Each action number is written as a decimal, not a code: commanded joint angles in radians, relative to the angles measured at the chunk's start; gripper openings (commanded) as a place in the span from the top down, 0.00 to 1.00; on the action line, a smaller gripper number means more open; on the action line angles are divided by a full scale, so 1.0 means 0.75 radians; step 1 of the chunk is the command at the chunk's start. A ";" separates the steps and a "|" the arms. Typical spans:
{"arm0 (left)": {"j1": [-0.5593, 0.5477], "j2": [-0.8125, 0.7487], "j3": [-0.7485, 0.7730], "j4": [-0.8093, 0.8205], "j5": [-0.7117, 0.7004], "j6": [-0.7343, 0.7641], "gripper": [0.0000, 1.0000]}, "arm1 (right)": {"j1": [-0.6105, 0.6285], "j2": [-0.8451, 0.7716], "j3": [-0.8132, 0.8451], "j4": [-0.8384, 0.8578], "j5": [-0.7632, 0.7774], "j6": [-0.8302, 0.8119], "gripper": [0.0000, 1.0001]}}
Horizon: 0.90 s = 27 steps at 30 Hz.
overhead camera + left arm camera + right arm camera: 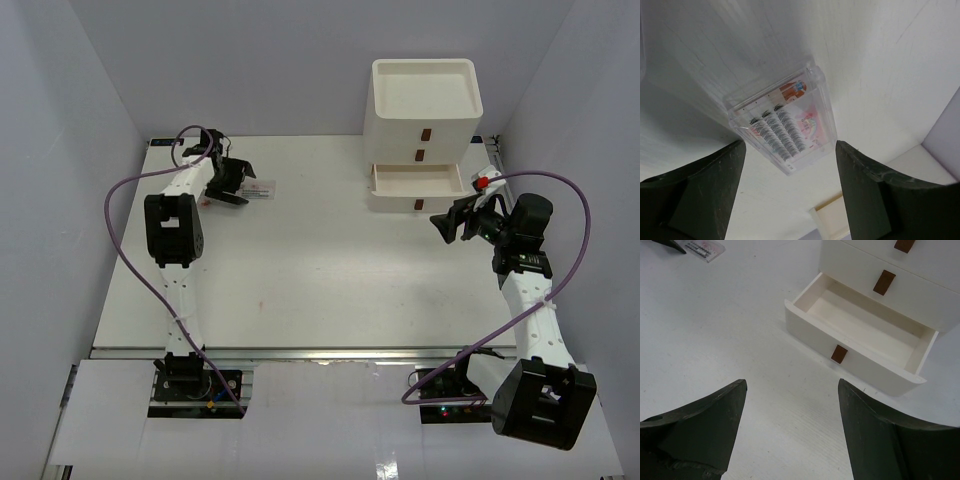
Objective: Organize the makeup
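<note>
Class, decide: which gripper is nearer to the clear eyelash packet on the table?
Left. The left gripper is open right beside the eyelash packet, pointing at it; the right gripper is far across the table, by the open drawer.

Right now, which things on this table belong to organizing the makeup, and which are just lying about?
Belongs to the job:
- clear flat plastic packet of false lashes, just ahead of the open left claw
- white drawer unit with brown handles, bottom drawer pulled open, probably the destination

Lying about:
- nothing that I can make out
</note>
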 commanded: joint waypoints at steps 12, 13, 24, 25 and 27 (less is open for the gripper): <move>-0.012 -0.500 -0.628 0.865 0.147 1.355 0.02 | -0.016 -0.027 -0.014 0.076 -0.030 0.021 0.20; -0.028 -0.531 -0.664 0.924 0.140 1.458 0.02 | -0.016 -0.027 -0.015 0.076 -0.032 0.022 0.20; -0.118 -0.510 -0.763 1.084 0.288 2.468 0.02 | -0.019 -0.017 -0.021 0.088 -0.040 0.028 0.20; -0.119 -0.498 -0.751 1.085 0.290 2.523 0.02 | -0.020 -0.016 -0.021 0.088 -0.041 0.028 0.20; -0.119 -0.464 -0.728 1.087 0.272 2.652 0.02 | -0.025 -0.016 -0.022 0.090 -0.041 0.031 0.20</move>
